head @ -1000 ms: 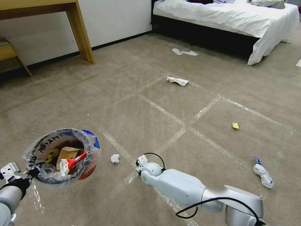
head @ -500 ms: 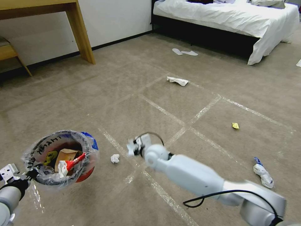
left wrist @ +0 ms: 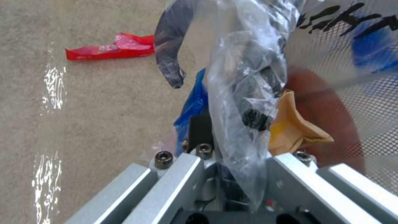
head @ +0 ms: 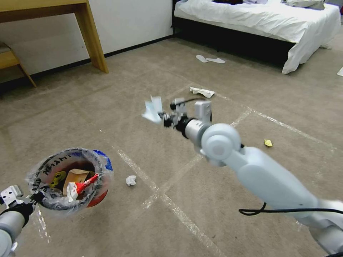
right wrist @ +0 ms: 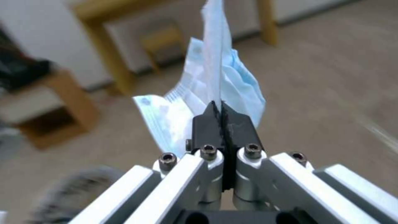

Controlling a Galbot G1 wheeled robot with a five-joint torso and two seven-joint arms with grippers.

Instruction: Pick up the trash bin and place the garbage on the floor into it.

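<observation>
The red trash bin (head: pixel 69 178), lined with a clear printed bag, hangs above the floor (head: pixel 107 117) at the lower left. My left gripper (head: pixel 34 196) is shut on its rim and liner; the left wrist view shows that gripper (left wrist: pixel 228 123) pinching the plastic against the trash bin (left wrist: pixel 323 109). A brown paper bag (head: pixel 76 175) and a red wrapper (head: pixel 85 185) lie inside. High over mid-floor, my right gripper (head: pixel 166 119) is shut on a light-blue mask (head: pixel 153 109). In its wrist view that gripper (right wrist: pixel 222 109) clamps the mask (right wrist: pixel 232 84).
Garbage on the carpet: a crumpled tissue (head: pixel 131 180) near the bin, a white tissue (head: pixel 202 92) farther off, a yellow scrap (head: pixel 268 143) at the right, a red wrapper (left wrist: pixel 114 49) below the bin. A wooden desk leg (head: pixel 93 39), a bed (head: pixel 261 21) and slippers (head: pixel 210 59) stand behind.
My right arm has swung up from the floor and forward, carrying the mask to well above the carpet. The bin and left gripper have stayed almost still.
</observation>
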